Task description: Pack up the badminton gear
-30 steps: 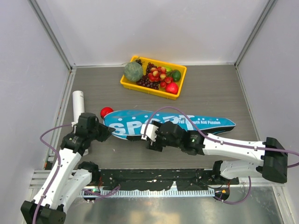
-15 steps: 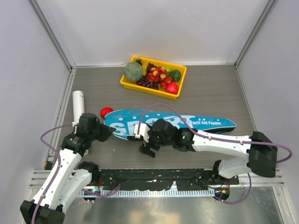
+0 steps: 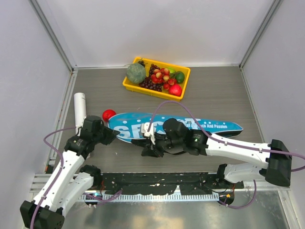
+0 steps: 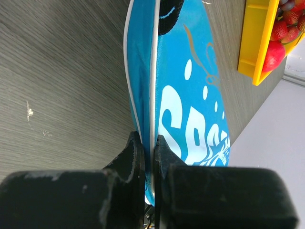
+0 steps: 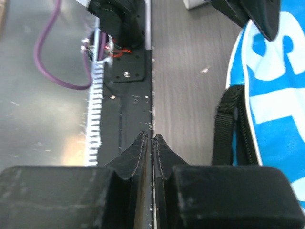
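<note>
The blue "SPORT" bag (image 3: 190, 126) lies flat across the middle of the table, its round end to the left. My left gripper (image 3: 111, 135) is shut on the white-piped edge of that round end (image 4: 148, 140); the bag (image 4: 190, 95) runs away from the jaws. My right gripper (image 3: 146, 152) sits just in front of the bag's near edge, jaws shut (image 5: 152, 138), with nothing visible between them. The bag's black strap (image 5: 223, 129) lies just to its right. A white tube (image 3: 79, 106) lies at the left edge of the table.
A small red ball (image 3: 108, 115) rests against the bag's far left end. A yellow tray (image 3: 187, 78) of fruit stands at the back centre. The table's front rail (image 3: 157, 181) runs close in front of my right gripper.
The right gripper's jaws have shut, and the arm has shifted slightly left along the bag's near edge. The left gripper kept its hold on the bag.
</note>
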Available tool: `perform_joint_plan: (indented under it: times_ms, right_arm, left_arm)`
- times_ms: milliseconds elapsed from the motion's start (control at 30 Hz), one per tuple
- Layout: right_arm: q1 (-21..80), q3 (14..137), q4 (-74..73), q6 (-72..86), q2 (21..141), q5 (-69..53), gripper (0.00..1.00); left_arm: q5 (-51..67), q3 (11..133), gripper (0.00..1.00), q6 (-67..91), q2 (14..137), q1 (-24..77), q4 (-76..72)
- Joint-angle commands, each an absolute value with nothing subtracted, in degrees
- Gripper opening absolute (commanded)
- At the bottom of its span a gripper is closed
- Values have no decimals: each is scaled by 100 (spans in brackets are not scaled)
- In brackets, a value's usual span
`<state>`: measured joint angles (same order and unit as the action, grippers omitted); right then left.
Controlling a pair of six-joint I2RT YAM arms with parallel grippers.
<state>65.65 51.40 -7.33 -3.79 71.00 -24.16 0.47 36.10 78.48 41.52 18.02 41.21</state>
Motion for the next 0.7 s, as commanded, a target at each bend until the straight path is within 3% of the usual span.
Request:
perform_joint_plan:
  times_ms: [0, 167, 233, 300, 433, 667]
  right_arm:
    - [6592, 4799, 252, 605, 6829, -2963, 15]
    - [6592, 4693, 273, 1055, 6653, -622, 41]
    - [6592, 4614, 351, 950, 6688, -195, 58]
    - [6592, 4588, 422, 818, 6829, -341, 65]
    - [6644, 4763, 431, 659, 7382, -878, 65]
    - [7057, 5018, 571, 878, 7963, -1116, 49]
  left_arm:
    - [-141, 3560, 0, 7831, 4061, 1863, 3753]
    - [-176, 3533, 0, 7857, 3999, 1898, 3779]
    - [-211, 3542, 0, 7892, 3999, 1925, 3762]
    - [-220, 3559, 0, 7884, 4017, 1942, 3753]
    - [-246, 3586, 0, 7910, 4043, 1969, 3744]
    - [-316, 3586, 0, 7972, 4061, 2021, 3709]
